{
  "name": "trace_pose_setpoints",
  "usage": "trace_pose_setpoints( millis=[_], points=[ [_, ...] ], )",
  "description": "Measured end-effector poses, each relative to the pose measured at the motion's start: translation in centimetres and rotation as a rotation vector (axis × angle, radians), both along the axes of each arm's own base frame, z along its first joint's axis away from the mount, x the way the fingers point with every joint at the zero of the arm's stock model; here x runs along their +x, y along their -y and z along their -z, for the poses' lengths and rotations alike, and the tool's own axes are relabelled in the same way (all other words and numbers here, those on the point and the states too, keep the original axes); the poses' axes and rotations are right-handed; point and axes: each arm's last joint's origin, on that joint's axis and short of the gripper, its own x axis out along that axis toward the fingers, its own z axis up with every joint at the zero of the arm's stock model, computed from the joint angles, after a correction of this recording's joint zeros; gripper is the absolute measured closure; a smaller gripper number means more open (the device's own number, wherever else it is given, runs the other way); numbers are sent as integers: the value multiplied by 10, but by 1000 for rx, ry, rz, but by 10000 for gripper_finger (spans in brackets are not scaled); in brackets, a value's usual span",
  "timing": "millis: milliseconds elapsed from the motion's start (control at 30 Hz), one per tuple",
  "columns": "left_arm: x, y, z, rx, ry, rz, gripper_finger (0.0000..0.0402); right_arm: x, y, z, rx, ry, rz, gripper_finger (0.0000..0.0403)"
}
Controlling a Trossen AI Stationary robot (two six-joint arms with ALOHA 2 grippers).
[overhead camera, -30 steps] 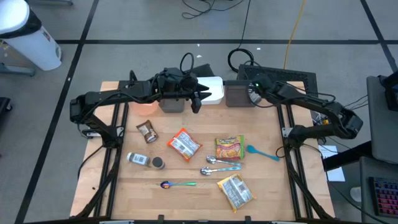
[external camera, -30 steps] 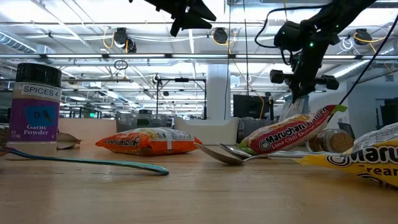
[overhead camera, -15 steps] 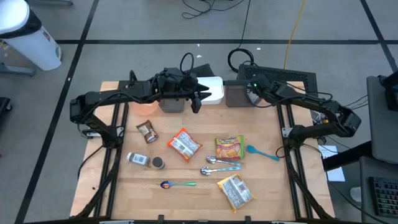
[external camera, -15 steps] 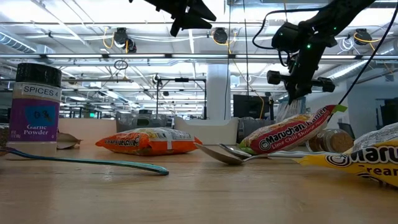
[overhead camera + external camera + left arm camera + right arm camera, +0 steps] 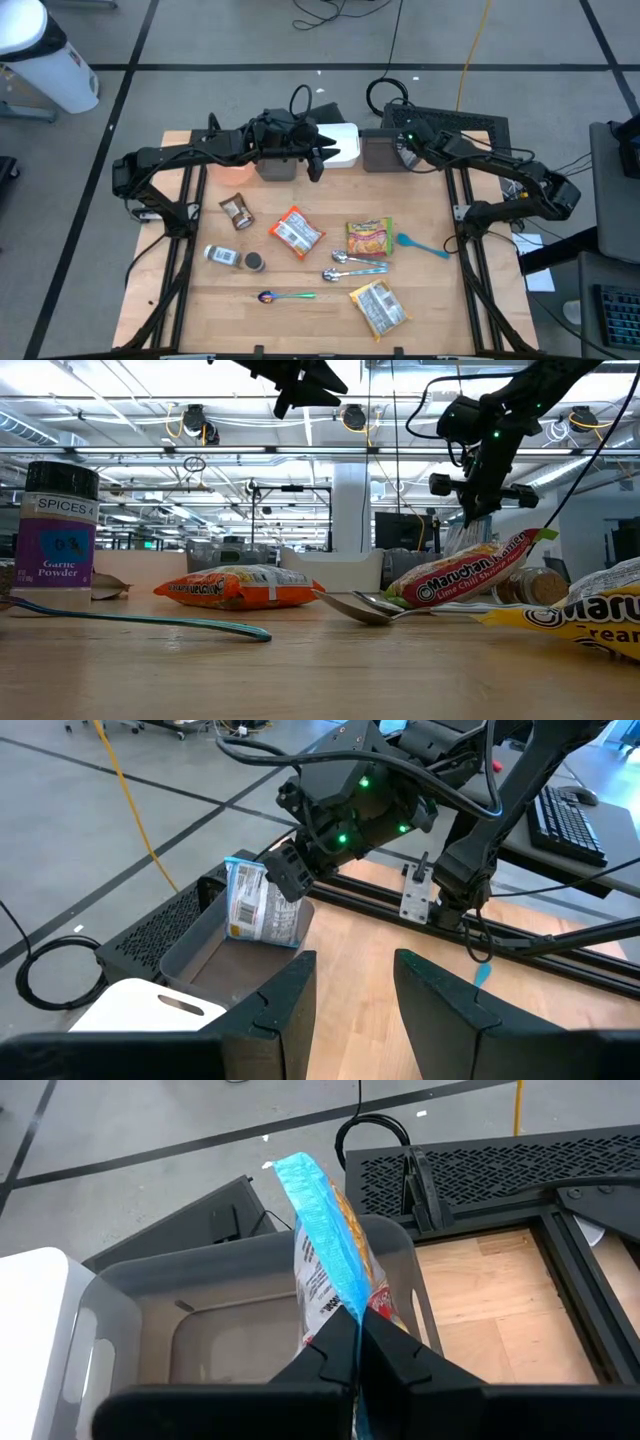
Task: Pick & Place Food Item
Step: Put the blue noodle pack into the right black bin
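The right gripper [image 5: 355,1342], jaws pinched on the top edge of a blue-edged noodle packet [image 5: 325,1265], is hanging it over the grey bin [image 5: 130,1305], while the left gripper [image 5: 352,985] is waiting half-open and apparently empty; a thin edge grip or off-centre release is risking a drop onto the rim.

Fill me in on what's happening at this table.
The right gripper is shut on a blue-edged noodle packet, holding it over the grey plastic bin at the back of the wooden table. The left gripper hangs open and empty near the white bin beside it. More ramen packets, spoons and spice jars lie on the table.
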Motion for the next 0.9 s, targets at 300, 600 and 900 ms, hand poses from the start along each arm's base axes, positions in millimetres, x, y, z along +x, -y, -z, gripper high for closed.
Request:
trace_pose_setpoints(
  millis=[300,600,900],
  points=[
    [0,0,0,0,0,0,256,0,0,0,0,0,0,403],
    [0,0,0,0,0,0,256,0,0,0,1,1,-2,403],
    [0,0,0,0,0,0,256,0,0,-1,-2,-15,-21,364]
  ],
)
